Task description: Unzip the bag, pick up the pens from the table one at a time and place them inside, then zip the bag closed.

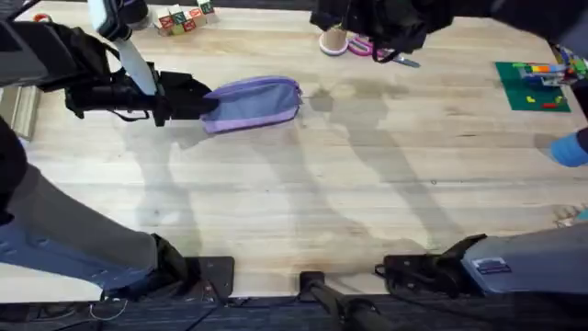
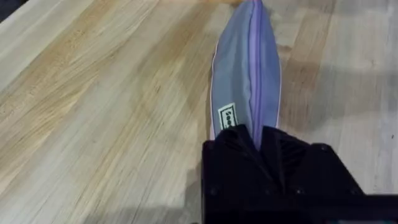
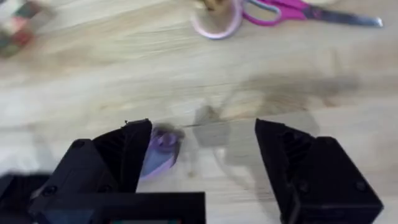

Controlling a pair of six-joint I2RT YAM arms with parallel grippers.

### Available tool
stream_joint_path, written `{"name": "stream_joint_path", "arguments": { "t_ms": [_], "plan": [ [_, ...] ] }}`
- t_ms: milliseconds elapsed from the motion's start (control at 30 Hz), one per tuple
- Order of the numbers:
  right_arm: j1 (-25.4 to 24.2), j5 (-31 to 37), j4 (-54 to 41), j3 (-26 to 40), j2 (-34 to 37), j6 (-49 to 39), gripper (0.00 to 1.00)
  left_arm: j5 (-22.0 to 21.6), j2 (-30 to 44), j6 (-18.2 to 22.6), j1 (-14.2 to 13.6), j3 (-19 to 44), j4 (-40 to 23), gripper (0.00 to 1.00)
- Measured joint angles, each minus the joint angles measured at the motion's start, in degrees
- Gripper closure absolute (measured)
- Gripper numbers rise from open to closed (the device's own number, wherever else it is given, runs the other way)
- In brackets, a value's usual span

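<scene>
a wide, pale wooden table with visible grain carries everything here. the landmark is the bag, a long lavender pouch with a grey side panel, standing upright on the table in the left half of the overhead view, its length running left to right.

the left gripper reaches in from the left of the bag and is clamped on the bag's left end; in the left wrist view the black fingers pinch the fabric right where the purple zipper line runs along the bag's length. a small white label with dark lettering sits on the grey panel just beside those fingers; the lettering is too small to read.

the right gripper hangs above the table beyond the bag's right end, its two black fingers spread wide apart with nothing between them; the end of the bag shows just past one finger.

beyond the bag, toward the far edge, lie pink-handled scissors beside a pinkish ring of tape. coloured blocks sit beyond the bag's left end.
</scene>
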Motion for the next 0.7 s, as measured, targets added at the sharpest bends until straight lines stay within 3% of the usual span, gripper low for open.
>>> {"name": "stream_joint_path", "arguments": {
  "t_ms": [100,300,367,567,700],
  "plan": [
    [2.2,0.0,0.0,0.0,-2.4,-4.6,0.006,0.0,0.0,0.0,0.0,0.0,0.0,0.916],
    [4.8,0.0,-0.2,0.0,-2.9,-9.9,0.006,-0.3,0.0,-0.2,0.8,0.0,0.0,0.054],
    [5.0,0.0,-0.1,0.0,-2.9,-10.5,0.006,-0.3,0.0,-0.2,0.9,0.0,0.1,0.011],
    [5.0,0.0,-1.2,0.0,-2.9,-14.3,0.006,-0.9,-0.3,-0.2,1.0,0.0,-1.5,0.005],
    [5.0,0.0,-5.4,0.0,-3.1,-17.0,0.005,-5.1,-5.9,-1.1,1.0,0.0,-3.0,0.005]
  ]
}}
